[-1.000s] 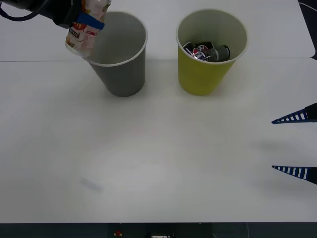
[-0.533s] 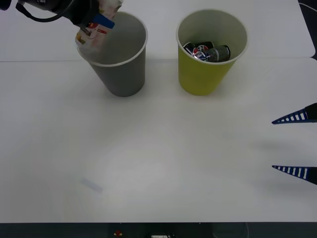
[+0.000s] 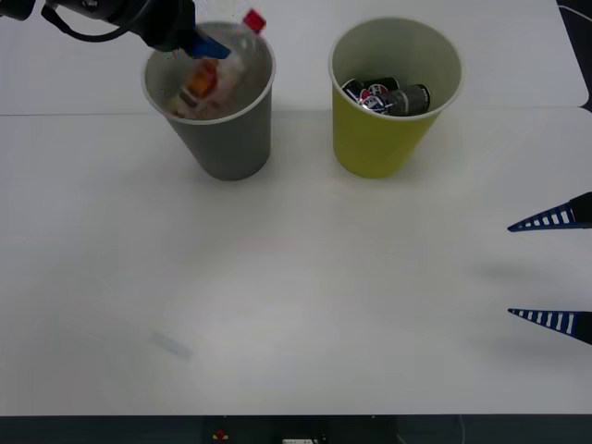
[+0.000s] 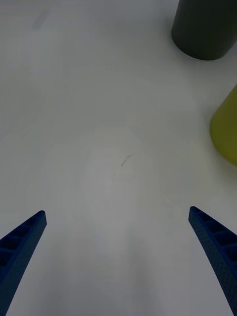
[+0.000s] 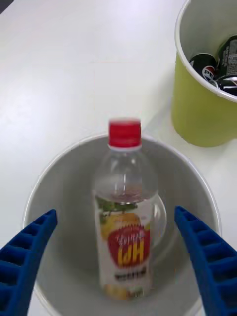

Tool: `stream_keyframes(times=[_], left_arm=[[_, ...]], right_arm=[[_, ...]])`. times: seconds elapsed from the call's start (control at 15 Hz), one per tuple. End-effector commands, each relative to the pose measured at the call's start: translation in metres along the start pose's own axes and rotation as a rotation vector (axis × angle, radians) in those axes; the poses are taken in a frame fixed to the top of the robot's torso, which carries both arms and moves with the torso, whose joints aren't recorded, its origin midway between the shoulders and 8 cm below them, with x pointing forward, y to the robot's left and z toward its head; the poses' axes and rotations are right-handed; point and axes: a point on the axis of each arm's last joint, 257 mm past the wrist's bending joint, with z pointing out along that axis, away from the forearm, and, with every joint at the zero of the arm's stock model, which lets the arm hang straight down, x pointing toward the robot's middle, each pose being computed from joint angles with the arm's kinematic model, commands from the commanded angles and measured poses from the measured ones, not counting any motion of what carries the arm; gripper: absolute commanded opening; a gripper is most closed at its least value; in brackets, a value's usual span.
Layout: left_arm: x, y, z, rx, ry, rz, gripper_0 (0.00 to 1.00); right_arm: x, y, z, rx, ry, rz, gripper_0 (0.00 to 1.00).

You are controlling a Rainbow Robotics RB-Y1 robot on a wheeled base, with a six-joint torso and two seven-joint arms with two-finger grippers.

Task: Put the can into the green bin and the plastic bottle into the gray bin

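Left wrist view shows the left gripper (image 5: 118, 256) with its jaws spread wide, the two blue fingers (image 5: 29, 247) apart from the plastic bottle (image 5: 123, 207), so the bottle is released. It stands tilted inside the gray bin (image 5: 44, 163), base down in the bin and the red cap (image 5: 124, 134) near the far rim. In the front view the same gripper (image 3: 199, 42) hangs over the back-left rim of the gray bin (image 3: 231, 139), and the cap (image 3: 252, 19) rises a little above the rim.

I judge the bottle to be light and looking empty, with thin clear walls that give under pressure and a smooth, rather slippery skin; the labelled middle is the safest place to hold it. The label has a red and yellow fruit picture with white letters that I cannot read surely.

Beside it stands the green bin (image 3: 384, 139), holding dark cans (image 3: 384, 97); one bears a red, white and blue round mark, no word legible.

Right gripper (image 3: 553, 270) waits low over the white surface (image 3: 296, 296) at the right, jaws wide apart.
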Motion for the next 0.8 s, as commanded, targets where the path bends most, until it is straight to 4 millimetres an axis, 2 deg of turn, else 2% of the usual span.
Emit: stream_keyframes(times=[0.07, 0.47, 0.8], left_arm=[[0.0, 0.003, -0.013, 0.006, -0.017, 0.079, 1.0], [0.04, -0.014, -0.057, 0.086, -0.123, 0.096, 1.0], [0.097, -0.03, -0.085, 0.185, -0.205, 0.143, 1.0]], right_arm=[[0.0, 0.0, 0.0, 0.0, 0.0, 0.0, 1.0], [0.0, 0.0, 0.0, 0.0, 0.0, 0.0, 1.0], [0.0, 0.0, 0.0, 0.0, 0.0, 0.0, 1.0]])
